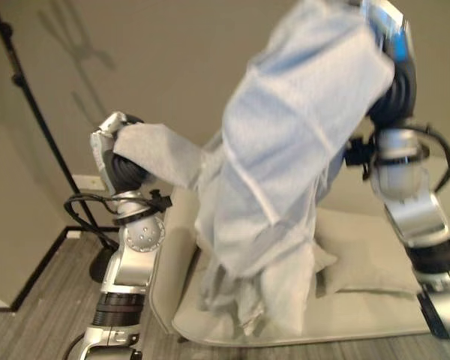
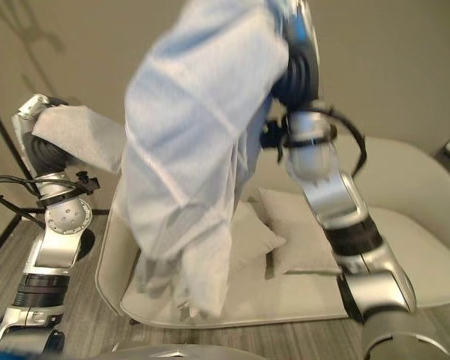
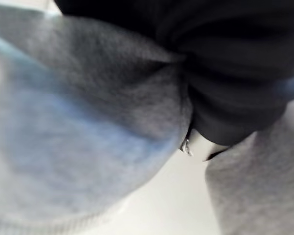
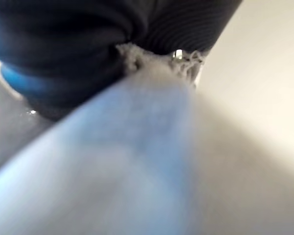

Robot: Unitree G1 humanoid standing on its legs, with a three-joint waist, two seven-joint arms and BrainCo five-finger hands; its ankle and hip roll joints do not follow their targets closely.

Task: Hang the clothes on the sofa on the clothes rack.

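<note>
Left eye view shows the pale grey garment [image 1: 285, 157] lifted off the sofa [image 1: 375, 315], its lower hem hanging in the air in front of the seat. Left hand [image 1: 109, 142] grips a sleeve end; right hand [image 1: 394, 45] holds the top, its fingers hidden by cloth. Hanging on the black rack pole [image 1: 37, 120] remains undone.

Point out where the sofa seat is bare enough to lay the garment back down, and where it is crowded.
Bare seat lies to the robot's right of the cushions, toward the sofa's curved back. The seat's left half is crowded: the pale garment hangs from both raised hands, its hem clear of the seat in front of the cushions. Floor left of the sofa is open up to the black stand.
</note>
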